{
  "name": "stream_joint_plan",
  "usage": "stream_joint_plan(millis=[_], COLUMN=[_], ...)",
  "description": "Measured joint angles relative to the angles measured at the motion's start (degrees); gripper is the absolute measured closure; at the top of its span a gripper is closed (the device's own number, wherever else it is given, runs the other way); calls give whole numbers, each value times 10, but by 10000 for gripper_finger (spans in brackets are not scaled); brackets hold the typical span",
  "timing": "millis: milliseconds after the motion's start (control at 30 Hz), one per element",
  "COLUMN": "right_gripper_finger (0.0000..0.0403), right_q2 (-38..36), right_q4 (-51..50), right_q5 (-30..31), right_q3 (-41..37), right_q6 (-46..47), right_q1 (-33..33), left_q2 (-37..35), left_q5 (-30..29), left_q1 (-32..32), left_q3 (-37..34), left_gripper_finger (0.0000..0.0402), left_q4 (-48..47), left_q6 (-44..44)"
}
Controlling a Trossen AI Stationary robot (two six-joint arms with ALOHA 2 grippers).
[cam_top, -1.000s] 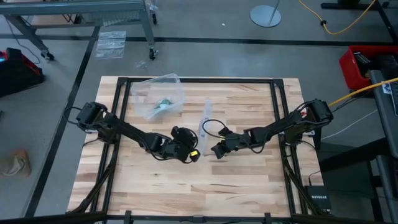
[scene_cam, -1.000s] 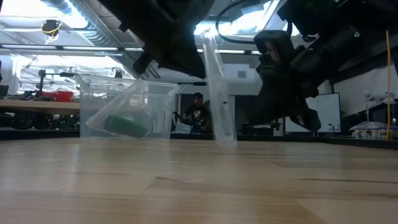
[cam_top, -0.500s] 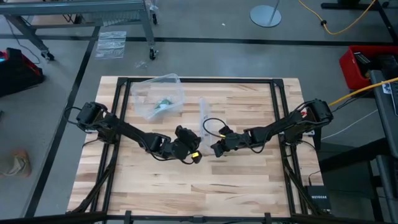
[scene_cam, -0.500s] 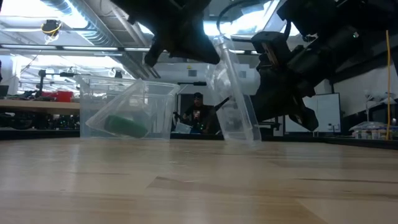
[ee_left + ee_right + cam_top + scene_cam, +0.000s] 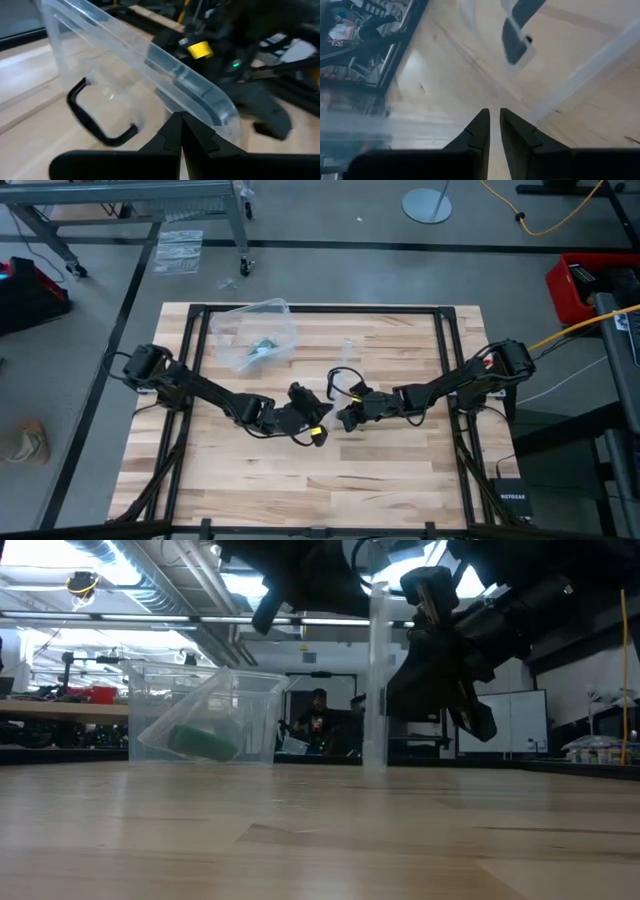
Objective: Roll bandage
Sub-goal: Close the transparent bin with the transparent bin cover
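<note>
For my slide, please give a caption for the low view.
Both arms hold a clear plastic lid upright on the table; a green bandage lies in a clear container behind.

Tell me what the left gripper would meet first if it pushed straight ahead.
Probably the clear plastic lid: its stiff rim crosses right in front of the shut left gripper, with the right arm's dark gripper beyond; depth is hard to judge.

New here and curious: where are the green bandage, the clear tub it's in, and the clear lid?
bandage [image 5: 203, 742], low view, middle of the green roll.
clear tub [image 5: 272, 318], high view, its wall.
clear lid [image 5: 378, 690], low view, its upright middle.
</note>
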Motion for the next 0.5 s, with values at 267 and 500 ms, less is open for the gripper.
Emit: stream_joint_plan(millis=[267,500], right_gripper_finger=[354,354], right_q2=[0,0], right_q4=[-6,-14], right_q5=[0,18], right_q3=[9,14], right_q6=[-2,-2], right_q1=[8,36], left_q2=[20,42], left_q5=[29,37], left_q1=[-4,-23], left_q3=[0,1], left_gripper_finger=[401,401], left_q4=[35,57], left_q6=[6,-18])
